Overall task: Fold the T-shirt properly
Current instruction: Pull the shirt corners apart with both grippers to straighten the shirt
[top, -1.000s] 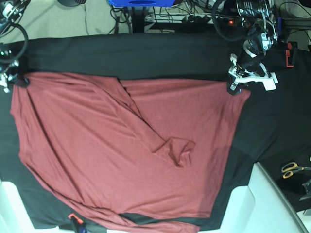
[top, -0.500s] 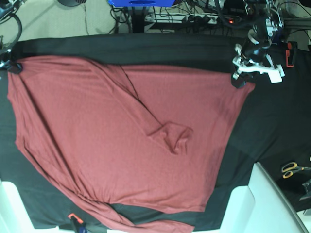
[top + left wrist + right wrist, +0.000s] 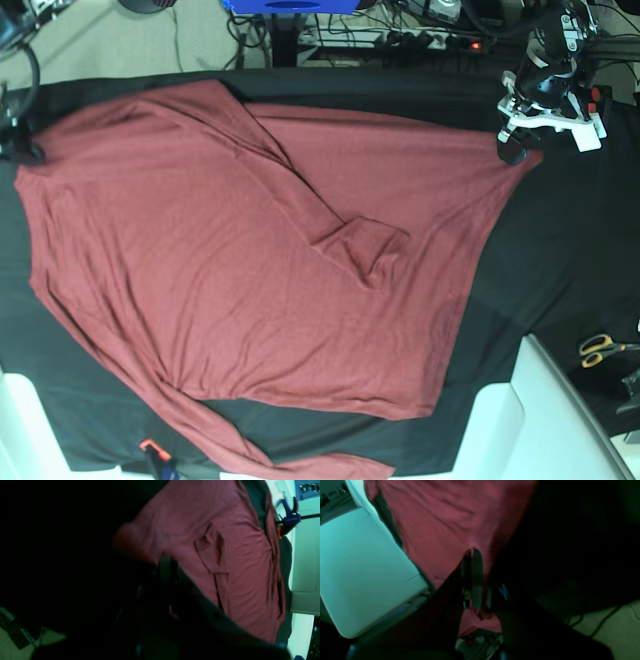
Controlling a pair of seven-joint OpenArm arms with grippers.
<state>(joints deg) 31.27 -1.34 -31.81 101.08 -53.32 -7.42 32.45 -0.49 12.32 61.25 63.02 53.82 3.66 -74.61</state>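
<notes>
Black cloth [image 3: 560, 250] — one T-shirt [image 3: 230, 270]

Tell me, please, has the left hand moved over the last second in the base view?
Yes. The left hand, shut on the T-shirt corner, has moved up and to the right in the picture, toward the far edge of the black table cloth, dragging the shirt along.

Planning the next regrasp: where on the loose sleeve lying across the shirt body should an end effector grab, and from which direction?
Take the sleeve at its bunched cuff: the fabric there stands up in folds on the maroon T-shirt, so jaws can pinch one layer. Come from straight above, jaws across the sleeve's length. The flat stretch offers little to catch.
</notes>
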